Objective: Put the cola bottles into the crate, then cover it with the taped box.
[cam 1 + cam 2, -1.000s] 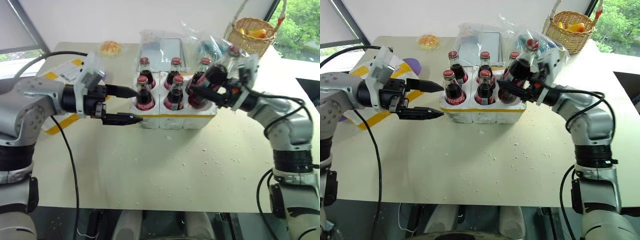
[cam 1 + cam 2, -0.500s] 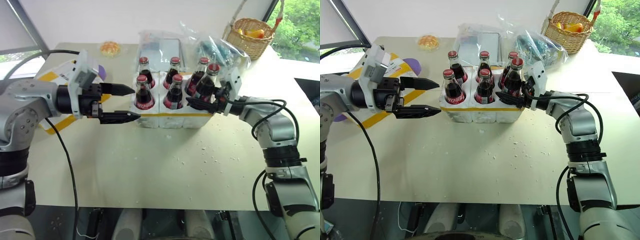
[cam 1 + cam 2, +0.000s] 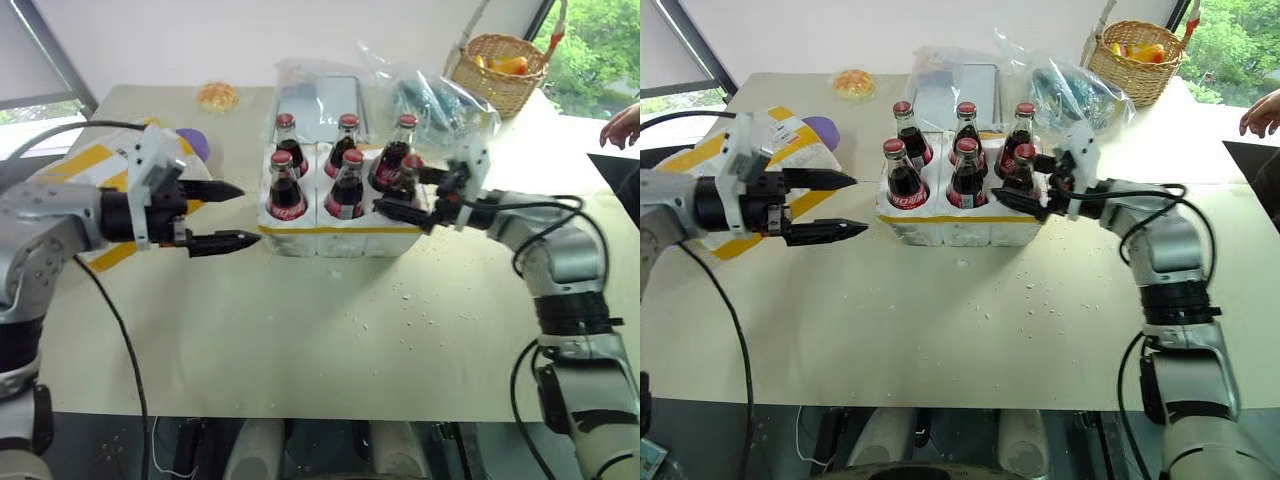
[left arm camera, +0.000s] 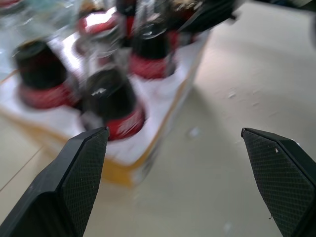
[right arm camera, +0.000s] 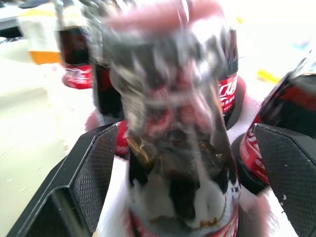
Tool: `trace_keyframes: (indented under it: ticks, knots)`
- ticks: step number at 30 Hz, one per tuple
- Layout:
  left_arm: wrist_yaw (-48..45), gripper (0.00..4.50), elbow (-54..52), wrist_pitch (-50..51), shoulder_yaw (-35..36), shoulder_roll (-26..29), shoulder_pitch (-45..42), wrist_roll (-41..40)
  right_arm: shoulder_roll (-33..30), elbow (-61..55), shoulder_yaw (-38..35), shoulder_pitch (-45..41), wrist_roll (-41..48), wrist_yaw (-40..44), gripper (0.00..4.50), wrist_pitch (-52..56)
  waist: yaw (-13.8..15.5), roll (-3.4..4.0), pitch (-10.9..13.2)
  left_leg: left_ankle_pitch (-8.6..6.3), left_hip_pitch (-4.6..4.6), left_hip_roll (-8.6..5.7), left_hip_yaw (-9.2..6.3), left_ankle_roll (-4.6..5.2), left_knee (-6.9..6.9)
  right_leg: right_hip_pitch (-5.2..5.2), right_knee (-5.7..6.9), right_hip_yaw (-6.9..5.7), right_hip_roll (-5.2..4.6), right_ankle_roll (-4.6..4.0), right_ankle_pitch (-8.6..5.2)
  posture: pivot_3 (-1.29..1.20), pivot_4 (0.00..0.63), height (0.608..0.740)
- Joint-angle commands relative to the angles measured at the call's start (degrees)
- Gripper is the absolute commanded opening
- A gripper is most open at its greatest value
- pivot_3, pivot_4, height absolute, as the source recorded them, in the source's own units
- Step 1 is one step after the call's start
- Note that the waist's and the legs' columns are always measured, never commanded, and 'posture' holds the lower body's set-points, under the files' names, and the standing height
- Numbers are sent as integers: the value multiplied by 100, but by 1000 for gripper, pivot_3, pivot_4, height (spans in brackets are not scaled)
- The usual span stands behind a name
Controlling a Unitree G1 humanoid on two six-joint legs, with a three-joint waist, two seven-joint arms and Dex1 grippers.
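Now all six cola bottles (image 3: 962,170) stand upright in the wells of the crate (image 3: 960,226), two rows of three, each with a red cap, a red label and dark cola behind clear glass; the crate is a low white foam tray with a yellow strip along its front rim, sitting near the middle of the surface (image 3: 970,330). The front bottle on the robot's right (image 3: 1021,174) sits between the spread fingers of the right hand (image 3: 1018,181), which are apart and do not appear to press on it. The risk, as I judge it, is that drawing this hand away at an angle could catch the bottle's neck or its neighbour and tip it in its well. The left hand (image 3: 840,205) hangs wide open and empty just beside the crate's left end, apart from it. The taped box (image 3: 740,160), white foam with broad yellow bands and a printed label, lies behind the left arm at the surface's left edge; lowering it askew over the tall caps could knock bottles or leave the box resting crooked. White foam crumbs (image 3: 1040,290) dot the surface.
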Motion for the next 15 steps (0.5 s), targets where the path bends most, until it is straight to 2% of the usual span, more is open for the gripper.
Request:
trace_keyframes:
  ticks: [1,5,9,15]
  knots:
    - [770,4500,110,-351,679,300,581,850,-692,-589,-650,71,372,397,4426,187,8,0,0,0,0,0,0,0,-1,-1,0,0,0,0,0,0,150,737]
    - [1344,4500,122,-664,1330,399,1471,1578,-1474,-785,-1036,403,612,971,4426,361,8,-3,-2,-1,1,3,1,0,-1,2,-5,0,1,-2,-1,0,150,737]
    - [1923,4500,513,-1329,1633,388,2242,2478,-1918,-841,-1401,570,1065,1404,4426,714,-10,0,-1,-1,3,4,12,-1,-2,-1,-8,9,-1,-19,-8,0,150,737]
    - [2767,4500,1402,-2547,1267,452,2897,3794,-1922,-1161,-1607,394,1295,1066,4426,868,6,-1,-2,-3,1,13,24,-3,-4,-13,-10,15,-1,-29,-7,0,150,737]
